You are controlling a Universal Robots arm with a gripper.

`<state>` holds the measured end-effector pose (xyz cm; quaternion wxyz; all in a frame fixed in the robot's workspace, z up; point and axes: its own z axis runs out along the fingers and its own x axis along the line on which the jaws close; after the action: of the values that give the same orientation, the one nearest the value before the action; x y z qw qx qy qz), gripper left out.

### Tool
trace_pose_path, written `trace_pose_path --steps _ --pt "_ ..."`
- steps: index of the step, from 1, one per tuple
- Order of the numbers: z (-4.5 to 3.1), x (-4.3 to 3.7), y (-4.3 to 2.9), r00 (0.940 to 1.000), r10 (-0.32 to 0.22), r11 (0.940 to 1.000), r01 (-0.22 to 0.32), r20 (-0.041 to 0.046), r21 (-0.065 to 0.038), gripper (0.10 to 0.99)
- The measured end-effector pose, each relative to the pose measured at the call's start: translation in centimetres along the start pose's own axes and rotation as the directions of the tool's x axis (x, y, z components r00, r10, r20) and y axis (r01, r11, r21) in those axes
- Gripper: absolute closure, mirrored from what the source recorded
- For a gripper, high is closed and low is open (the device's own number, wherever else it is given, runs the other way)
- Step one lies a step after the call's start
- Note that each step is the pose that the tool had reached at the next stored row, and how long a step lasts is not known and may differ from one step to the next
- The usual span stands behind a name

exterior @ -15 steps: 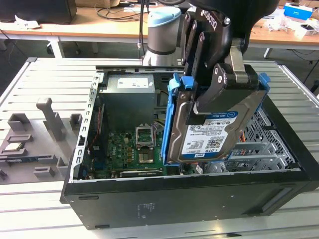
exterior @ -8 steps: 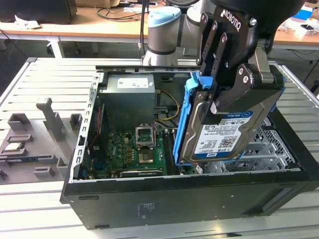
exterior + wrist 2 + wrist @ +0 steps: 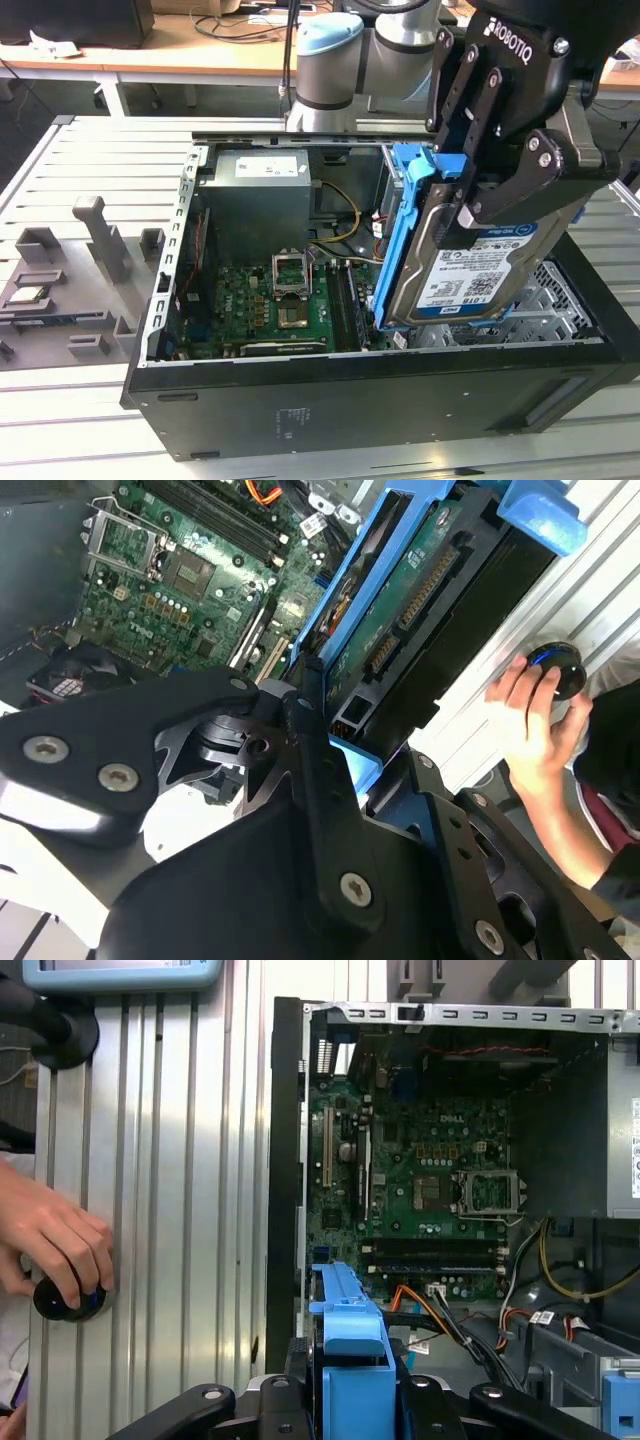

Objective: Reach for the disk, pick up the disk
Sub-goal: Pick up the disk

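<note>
**A:** Nearest you in the exterior view is the black case [image 3: 300, 410] wall, and above its open top the gripper [image 3: 468, 190] is clamped on the disk [image 3: 460, 270]. You have it tilted on edge, clear of the drive bay, label facing the camera.

**B:** How will it handle?

**A:** I'd judge it dense and rigid, with a smooth metal face that could slide under the pads. Its blue carrier frame [image 3: 400, 240] looks like plastic that may flex, so your hold is better across the metal body than on the frame alone. Treat it as shock-sensitive.

**B:** And the second wrist view?

**A:** You see the underside there: the disk's [image 3: 420, 630] green circuit board and connector edge, which the exterior view hides. The black gripper linkages [image 3: 300, 810] close around its end. A person's hand [image 3: 535, 725] rests on a round black knob [image 3: 553, 672] on the ribbed table.

**B:** The first wrist view?

**A:** You look straight down the frame's blue end [image 3: 350, 1360] between the finger links, with the motherboard [image 3: 420, 1170] and loose cables [image 3: 520, 1320] in the open case below. That gives you the disk's sideways position over the case; the exterior view better shows the clearance under it.
</note>
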<state>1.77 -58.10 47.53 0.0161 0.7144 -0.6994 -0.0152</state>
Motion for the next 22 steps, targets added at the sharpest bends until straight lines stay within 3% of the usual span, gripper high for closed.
trace_pose_path --steps 2,3,5,22 --pt "-0.02 0.01 -0.43 1.0000 0.000 1.0000 0.000 0.0000 0.000 0.718" --pt "-0.05 0.03 -1.12 1.0000 0.000 1.0000 0.000 0.0000 0.000 0.718" --pt "-0.07 0.04 -1.67 1.0000 0.000 1.0000 0.000 0.0000 0.000 0.718" --pt "-0.24 0.12 -5.55 1.0000 0.000 1.0000 0.000 0.0001 0.000 0.718"
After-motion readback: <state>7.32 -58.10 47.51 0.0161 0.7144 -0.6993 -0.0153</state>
